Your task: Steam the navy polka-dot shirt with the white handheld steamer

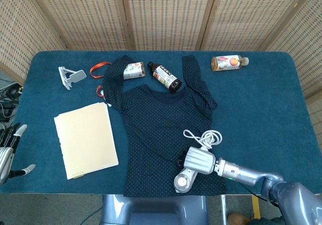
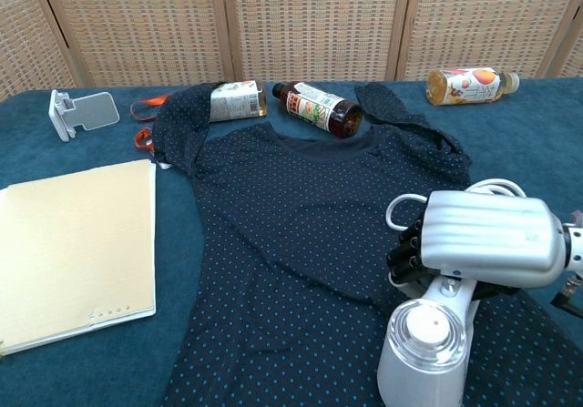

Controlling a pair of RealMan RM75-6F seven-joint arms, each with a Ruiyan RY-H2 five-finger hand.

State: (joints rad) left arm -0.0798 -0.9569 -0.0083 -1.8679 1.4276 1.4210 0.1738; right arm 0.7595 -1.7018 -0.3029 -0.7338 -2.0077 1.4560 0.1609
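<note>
The navy polka-dot shirt (image 1: 166,129) (image 2: 291,243) lies spread flat on the blue table, collar toward the far side. My right hand (image 1: 199,160) (image 2: 487,243) grips the handle of the white handheld steamer (image 1: 184,180) (image 2: 424,357), which rests on the shirt's lower right part near the hem. Its white cord (image 1: 204,137) loops on the shirt behind the hand. My left hand (image 1: 9,152) hangs off the table's left edge, fingers spread and holding nothing.
A cream notebook (image 1: 85,139) lies left of the shirt. A dark bottle (image 1: 165,76) and a small labelled bottle (image 1: 134,70) lie by the collar, an orange drink bottle (image 1: 229,62) at the far right. A white stand (image 1: 70,77) and an orange strap (image 1: 98,69) sit at the far left.
</note>
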